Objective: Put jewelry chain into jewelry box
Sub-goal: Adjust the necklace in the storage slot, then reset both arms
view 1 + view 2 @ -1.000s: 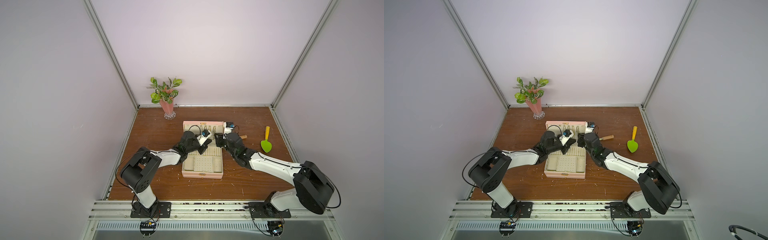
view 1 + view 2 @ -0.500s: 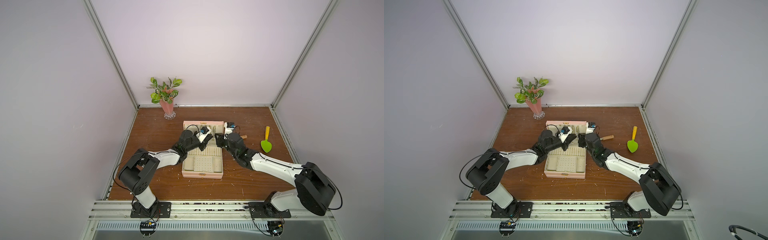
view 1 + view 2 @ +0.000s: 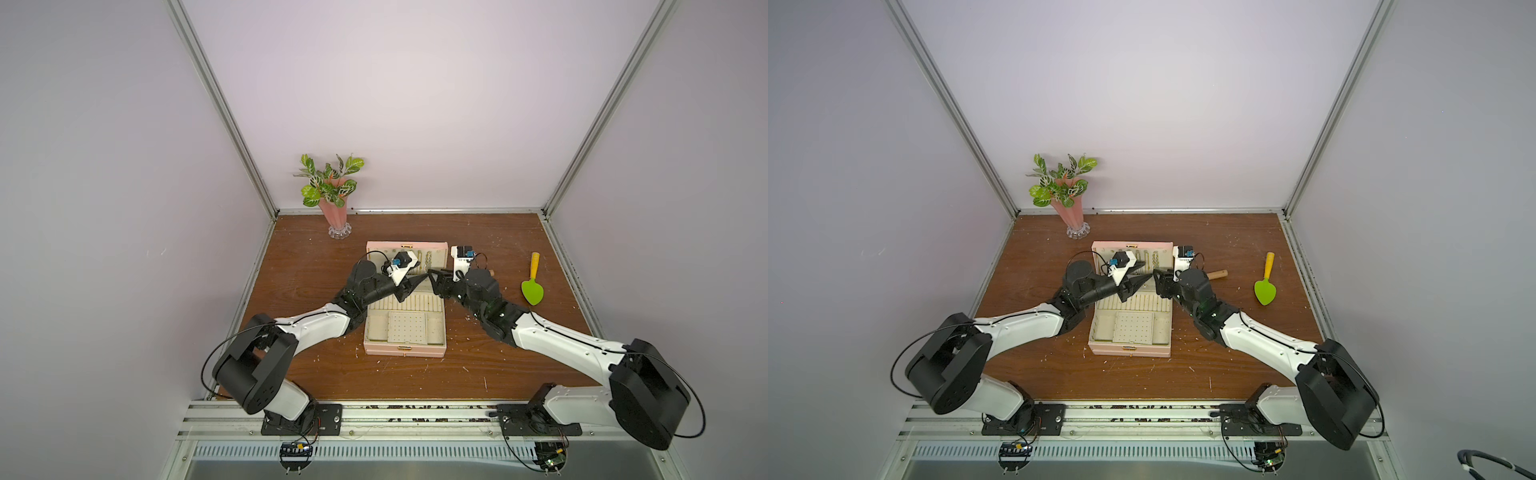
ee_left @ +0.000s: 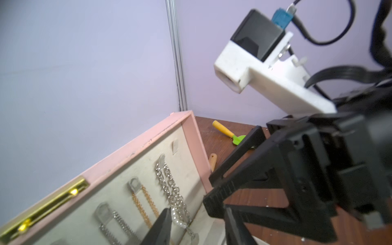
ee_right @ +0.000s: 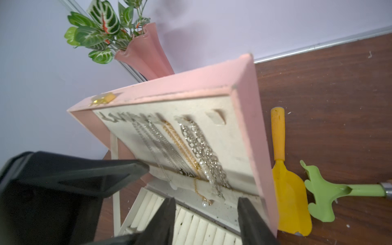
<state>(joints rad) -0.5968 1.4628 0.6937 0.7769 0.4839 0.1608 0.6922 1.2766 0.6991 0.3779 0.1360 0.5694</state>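
The jewelry box (image 3: 405,351) (image 3: 1129,350) lies open mid-table, its pink lid (image 4: 137,148) (image 5: 169,84) upright at the back. The jewelry chain (image 4: 169,191) (image 5: 201,144), silvery with chunky links, hangs from a hook on the lid's cream lining, beside thinner gold and silver chains. My left gripper (image 3: 415,284) (image 3: 1138,284) (image 4: 197,231) is open in front of the lid, one finger close beside the chain's lower end, gripping nothing. My right gripper (image 3: 433,282) (image 3: 1156,282) (image 5: 205,222) faces it, open and empty over the ring rolls below the chain.
A pink vase (image 3: 334,212) with a leafy plant stands at the back left. A green spade (image 3: 532,286) with a yellow handle lies to the right. A yellow scoop (image 5: 284,180) and a green rake (image 5: 322,191) lie just right of the lid.
Both grippers have opened; the left one was shut a second ago. The left gripper's tips have shifted slightly toward the lid. The right arm's elbow has moved outward and toward the front, its gripper only slightly.
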